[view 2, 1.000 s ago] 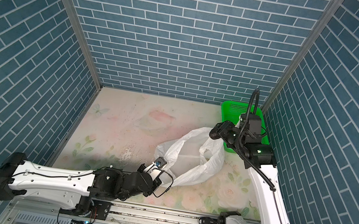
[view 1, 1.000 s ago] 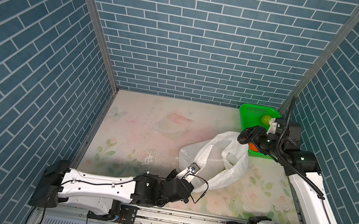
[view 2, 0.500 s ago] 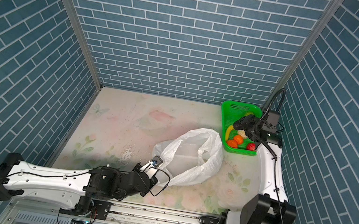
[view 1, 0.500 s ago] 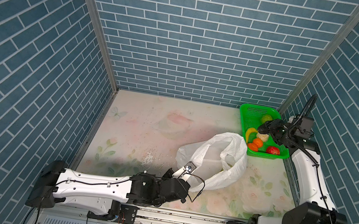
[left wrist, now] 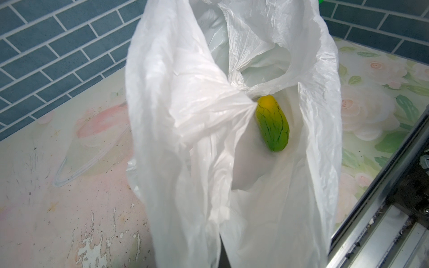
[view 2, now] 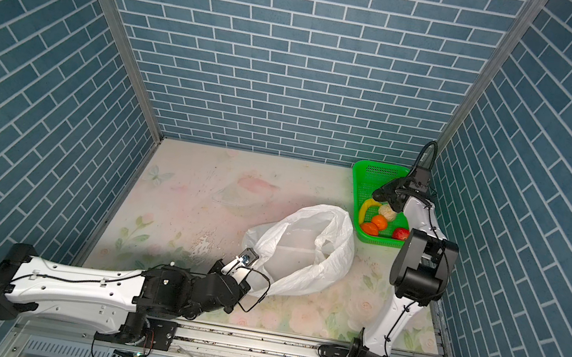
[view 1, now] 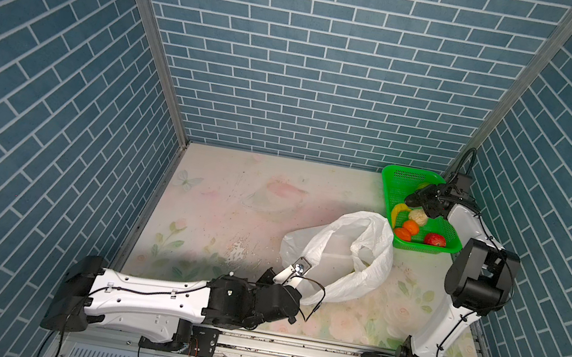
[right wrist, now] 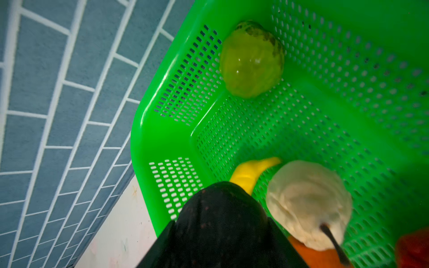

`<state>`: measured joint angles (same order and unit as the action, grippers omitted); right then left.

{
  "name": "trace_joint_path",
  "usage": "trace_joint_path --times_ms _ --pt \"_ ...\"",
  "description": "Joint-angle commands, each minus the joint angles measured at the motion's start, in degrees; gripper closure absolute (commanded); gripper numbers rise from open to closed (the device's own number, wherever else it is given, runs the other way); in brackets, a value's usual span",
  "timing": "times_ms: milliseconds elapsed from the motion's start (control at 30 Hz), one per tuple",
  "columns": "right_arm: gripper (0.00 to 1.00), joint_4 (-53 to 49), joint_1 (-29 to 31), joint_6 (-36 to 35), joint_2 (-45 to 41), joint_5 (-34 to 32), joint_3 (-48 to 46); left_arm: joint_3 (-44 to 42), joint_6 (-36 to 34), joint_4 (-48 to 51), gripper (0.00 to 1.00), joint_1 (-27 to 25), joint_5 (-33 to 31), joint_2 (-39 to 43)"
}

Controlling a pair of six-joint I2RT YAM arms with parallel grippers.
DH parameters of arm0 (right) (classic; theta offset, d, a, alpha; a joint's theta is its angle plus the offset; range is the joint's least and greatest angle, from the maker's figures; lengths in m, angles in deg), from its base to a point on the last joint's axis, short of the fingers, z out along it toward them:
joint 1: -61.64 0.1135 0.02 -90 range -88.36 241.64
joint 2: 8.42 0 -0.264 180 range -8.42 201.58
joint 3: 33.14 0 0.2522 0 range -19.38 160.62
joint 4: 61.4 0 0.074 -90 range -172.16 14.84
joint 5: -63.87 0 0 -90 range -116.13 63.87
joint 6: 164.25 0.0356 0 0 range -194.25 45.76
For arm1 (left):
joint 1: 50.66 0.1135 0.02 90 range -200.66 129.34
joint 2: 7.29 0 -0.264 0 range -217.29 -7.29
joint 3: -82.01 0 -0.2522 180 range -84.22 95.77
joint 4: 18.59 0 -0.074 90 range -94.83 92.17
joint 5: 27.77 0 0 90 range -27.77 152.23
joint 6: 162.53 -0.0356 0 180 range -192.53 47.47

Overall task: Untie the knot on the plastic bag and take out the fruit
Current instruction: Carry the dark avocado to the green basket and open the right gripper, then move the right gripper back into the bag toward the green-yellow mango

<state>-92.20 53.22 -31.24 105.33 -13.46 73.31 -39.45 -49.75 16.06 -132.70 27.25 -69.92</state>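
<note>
The white plastic bag [view 1: 343,252] [view 2: 304,249] lies open-mouthed on the table; no knot shows. My left gripper [view 1: 294,272] [view 2: 242,261] is shut on the bag's near edge, and plastic [left wrist: 185,116] covers its jaws in the left wrist view. One yellow-green oblong fruit [left wrist: 272,124] rests inside the bag. My right gripper [view 1: 415,200] [view 2: 380,194] [right wrist: 222,250] hangs over the green basket [view 1: 411,173] [right wrist: 144,130], shut on a dark oval fruit [right wrist: 222,222]. The basket holds a banana [view 1: 398,210], a whitish knobbly piece [right wrist: 306,201], an orange [view 1: 412,227], a red piece [view 1: 435,240] and a green round one [right wrist: 251,60].
The basket stands in the back right corner against the brick wall [view 1: 332,77]. A metal rail [view 1: 287,348] runs along the front edge, close in front of the bag. The floral tabletop [view 1: 226,197] stretches left of the bag.
The right arm swung from the bag's mouth back to the basket, carrying the dark fruit. The bag's rim sagged slightly. The left gripper kept its hold.
</note>
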Motion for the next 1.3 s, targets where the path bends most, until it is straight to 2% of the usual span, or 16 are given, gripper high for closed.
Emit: trace_joint_path --times_ms 0,100,267,633,833,1267 --pt "0.48 0.27 -0.1 -1.52 3.77 -0.9 6.52 1.71 0.49 1.31 1.0 0.37 -1.36 -0.53" --pt "0.36 -1.29 -0.09 -1.61 6.42 -1.23 9.35 2.07 0.33 1.27 1.0 0.35 -1.56 -0.73" --pt "0.29 -2.65 -0.01 -2.0 7.29 -1.07 11.18 2.42 0.0 1.23 1.0 0.47 -1.58 -1.22" --pt "0.27 -5.19 -0.01 -4.23 2.59 -0.1 9.32 2.42 -0.54 -0.49 1.0 0.52 -1.14 -2.06" --pt "0.26 -6.1 0.03 -4.76 -3.97 1.52 3.12 2.25 -1.23 -1.28 1.0 0.54 -1.05 -2.07" --pt "0.26 -11.71 1.65 -5.53 -27.22 6.27 -16.33 1.96 -3.34 -2.76 1.0 0.64 0.05 -1.9"
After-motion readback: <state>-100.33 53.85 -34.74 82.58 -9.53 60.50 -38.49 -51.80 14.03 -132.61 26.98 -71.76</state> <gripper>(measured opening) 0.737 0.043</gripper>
